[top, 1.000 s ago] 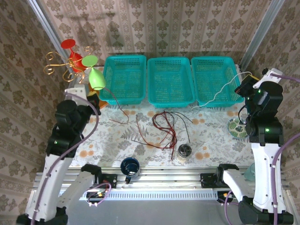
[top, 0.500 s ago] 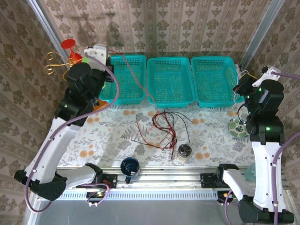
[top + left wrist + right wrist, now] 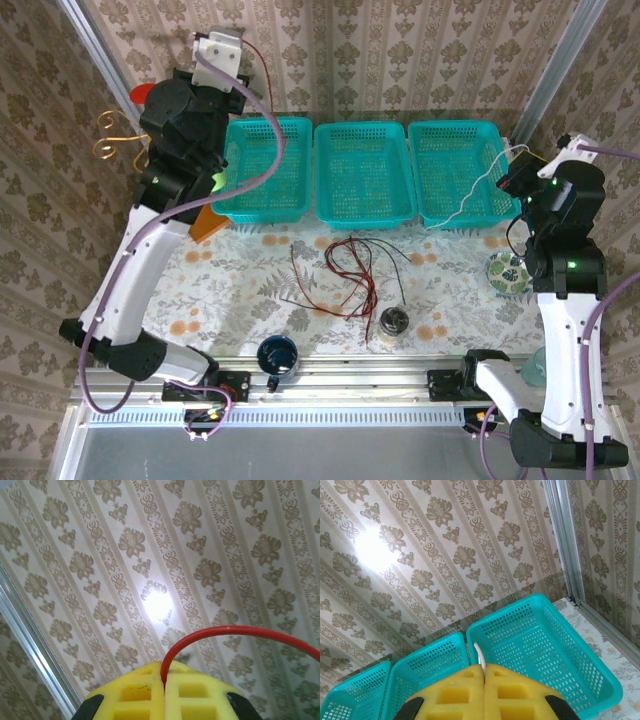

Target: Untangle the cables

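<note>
Nearest the arm bases, a dark mug point(image 3: 277, 355) and a small jar point(image 3: 393, 322) stand on the flowered table point(image 3: 240, 290). Just beyond them lies the knot of dark red and black cables point(image 3: 345, 268), loose on the cloth in front of the middle basket point(image 3: 362, 127).

The right gripper point(image 3: 484, 667) has its fingers pressed together on a white cable point(image 3: 479, 655). It holds that end beside the right basket point(image 3: 455, 126), and the slack zigzags across the basket's near corner down to the table. This looks like a way of keeping the white cable clear of the knot.

Farthest back and highest, the left gripper point(image 3: 164, 679) is clamped on a red cable point(image 3: 225, 628). That cable arcs away from the fingertips and drops past the left basket point(image 3: 262, 124). Lifting it so high probably serves to draw its whole length free of the other cables.

A second ago the left arm sat folded low at the table's left side, and half a second ago its gripper was by the left basket's corner. It has since climbed up against the wall. The loose red strand that lay left of the knot is gone from the cloth. The right arm has barely shifted, and the knot looks unchanged.
</note>
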